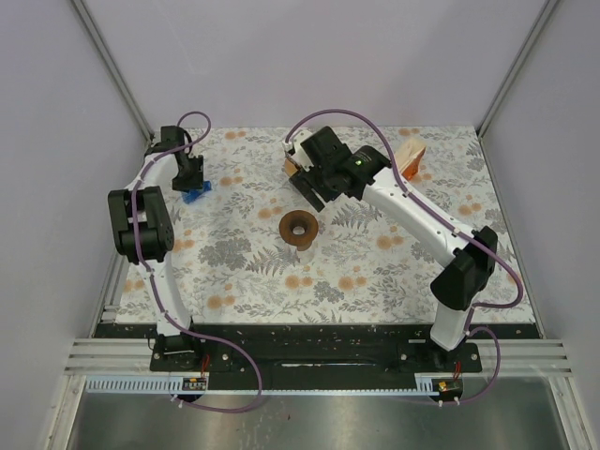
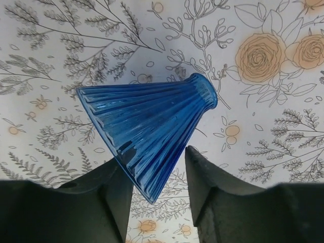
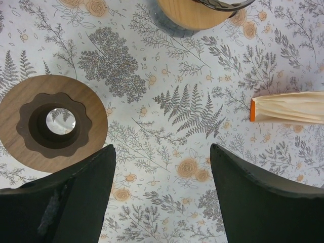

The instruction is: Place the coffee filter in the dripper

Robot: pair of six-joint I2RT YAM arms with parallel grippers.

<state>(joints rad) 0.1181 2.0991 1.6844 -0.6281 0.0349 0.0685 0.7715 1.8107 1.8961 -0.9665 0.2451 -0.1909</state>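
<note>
Right now, the left hand (image 2: 156, 174) is hanging low over the blue dripper (image 2: 152, 121), at the far left of the flowery bench (image 1: 375, 272). The dripper is lying on its side. Its small neck is pointing away from the hand, and its wide end is sitting between the two dark fingers (image 2: 109, 197). The fingers are standing partly apart, one on each side of that wide end, very close to the blue ribs. Whether they are squeezing it or only sitting next to it cannot be told.

The right hand (image 3: 162, 152) is hovering over the middle of the bench with its fingers spread wide and nothing between them. A round wooden ring (image 3: 93, 121) with a wavy dark hole is lying just beside it. The coffee filter (image 3: 291, 107), pale and flat with an orange edge, is lying on the bench toward the far right, well apart from the dripper. A round wooden thing (image 3: 190, 15) with a dark rim is peeking in at the top of the right wrist view.
</note>
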